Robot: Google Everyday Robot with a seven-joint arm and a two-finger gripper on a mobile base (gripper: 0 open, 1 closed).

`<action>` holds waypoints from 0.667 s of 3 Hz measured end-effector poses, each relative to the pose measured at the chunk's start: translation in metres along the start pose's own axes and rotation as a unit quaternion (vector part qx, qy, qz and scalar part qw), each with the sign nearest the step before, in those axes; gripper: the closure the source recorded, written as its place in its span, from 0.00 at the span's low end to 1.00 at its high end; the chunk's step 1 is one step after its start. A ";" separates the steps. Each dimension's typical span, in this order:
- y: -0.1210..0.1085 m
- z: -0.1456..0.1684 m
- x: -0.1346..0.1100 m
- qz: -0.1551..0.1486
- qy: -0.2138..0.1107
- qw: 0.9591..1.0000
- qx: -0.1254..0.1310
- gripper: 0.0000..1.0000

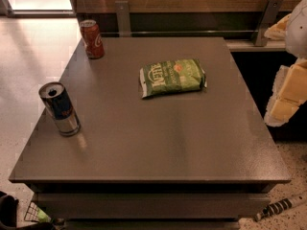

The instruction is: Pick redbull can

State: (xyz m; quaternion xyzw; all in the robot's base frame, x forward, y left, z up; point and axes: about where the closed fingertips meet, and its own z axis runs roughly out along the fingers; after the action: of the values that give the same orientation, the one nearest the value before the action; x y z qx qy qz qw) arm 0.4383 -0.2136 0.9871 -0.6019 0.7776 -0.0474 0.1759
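Camera view, sole view.

Layout: The green snack bag (172, 77) lies flat near the middle of the counter (168, 138) and serves as the reference. The redbull can (60, 108) stands upright to the left of the bag and nearer the camera, close to the counter's left edge, with its opened top showing. A red cola can (91, 39) stands upright to the left of the bag and farther back, near the far left corner.

Tool: The tool (287, 97) hangs to the right of the bag, beyond the counter's right edge and well apart from the redbull can. It holds nothing visible. It is set wide open.

Progress: Judged as not begun. No approach to the can, no contact, no lift. The whole reach across the counter, the grasp and the raise remain.

Obscured: The tool is cut off by the right border, and its arm is not traceable. A striped object (280, 207) on the floor, right of the bag and nearer the camera, is unidentifiable.
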 end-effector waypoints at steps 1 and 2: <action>0.000 0.000 0.000 0.000 0.000 1.000 0.000 0.00; 0.006 0.010 -0.023 -0.011 -0.045 0.999 -0.010 0.00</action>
State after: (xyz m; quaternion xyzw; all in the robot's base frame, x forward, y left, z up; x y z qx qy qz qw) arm 0.4412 -0.1889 0.9813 -0.6138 0.7626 -0.0142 0.2037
